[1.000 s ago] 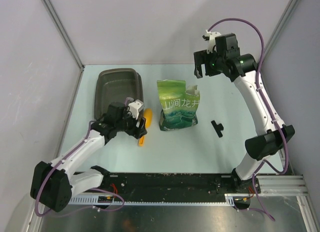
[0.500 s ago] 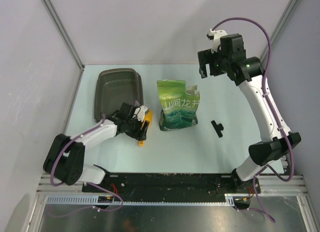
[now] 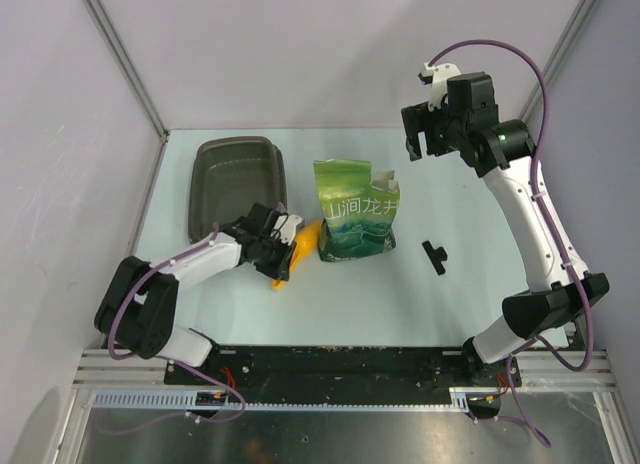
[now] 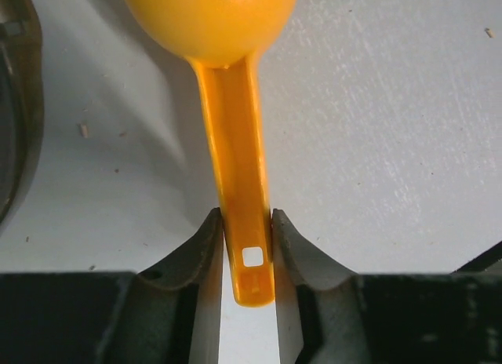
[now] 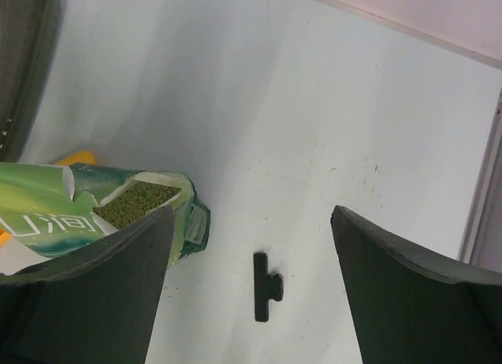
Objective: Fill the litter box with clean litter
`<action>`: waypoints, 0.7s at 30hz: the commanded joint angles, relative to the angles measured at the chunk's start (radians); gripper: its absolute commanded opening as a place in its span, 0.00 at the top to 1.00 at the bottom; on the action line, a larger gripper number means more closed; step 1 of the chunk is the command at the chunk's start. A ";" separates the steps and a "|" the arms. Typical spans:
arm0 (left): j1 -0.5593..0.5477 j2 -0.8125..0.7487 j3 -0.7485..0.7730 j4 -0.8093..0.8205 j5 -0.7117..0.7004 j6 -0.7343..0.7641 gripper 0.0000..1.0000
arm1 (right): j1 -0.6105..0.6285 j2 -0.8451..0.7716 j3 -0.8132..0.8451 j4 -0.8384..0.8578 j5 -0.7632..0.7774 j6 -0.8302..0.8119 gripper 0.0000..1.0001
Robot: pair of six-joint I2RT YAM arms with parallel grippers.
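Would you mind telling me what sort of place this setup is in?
Likely a lab robot cell: plain panel walls, arms bolted to a metal rail, and staged props like the pouch and tray.

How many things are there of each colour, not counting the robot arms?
Brown-grey: 1, the litter box
Green: 1, the pouch
Orange: 1, the scoop
Black: 1, the small clip
Total: 4

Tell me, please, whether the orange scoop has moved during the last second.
Yes. The orange scoop has turned: its bowl has swung toward the green pouch, with the left gripper shut on its handle.
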 commanded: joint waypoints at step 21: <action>0.280 -0.438 0.181 0.150 0.438 -0.105 1.00 | 0.001 -0.124 -0.153 0.459 -0.708 0.029 0.11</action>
